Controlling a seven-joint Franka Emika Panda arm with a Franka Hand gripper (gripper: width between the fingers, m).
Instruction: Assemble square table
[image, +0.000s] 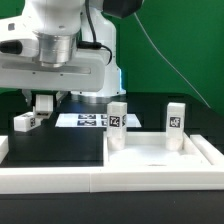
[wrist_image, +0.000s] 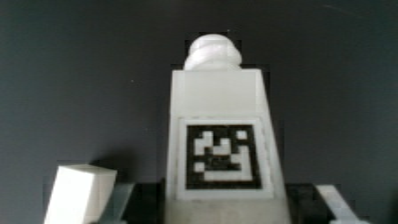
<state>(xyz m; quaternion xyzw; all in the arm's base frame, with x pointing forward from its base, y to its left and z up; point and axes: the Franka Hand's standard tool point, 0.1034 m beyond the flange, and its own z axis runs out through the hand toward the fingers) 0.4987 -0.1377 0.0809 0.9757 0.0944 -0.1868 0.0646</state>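
My gripper (wrist_image: 222, 212) is shut on a white table leg (wrist_image: 217, 105). The leg's black-white tag faces the wrist camera and its rounded screw end (wrist_image: 215, 50) points away. In the exterior view the gripper (image: 41, 104) hangs low over the black table at the exterior view's left. Another leg (image: 27, 121) lies right beside it and also shows in the wrist view (wrist_image: 79, 192). The white square tabletop (image: 160, 152) lies at the exterior view's right with two legs (image: 118, 117) (image: 176, 118) standing upright at its far corners.
The marker board (image: 85, 120) lies flat to the exterior view's right of the gripper, farther back than the tabletop. Long white border rails (image: 90, 185) run along the front, with a short one (image: 3, 148) at the exterior view's left edge. A green wall stands behind.
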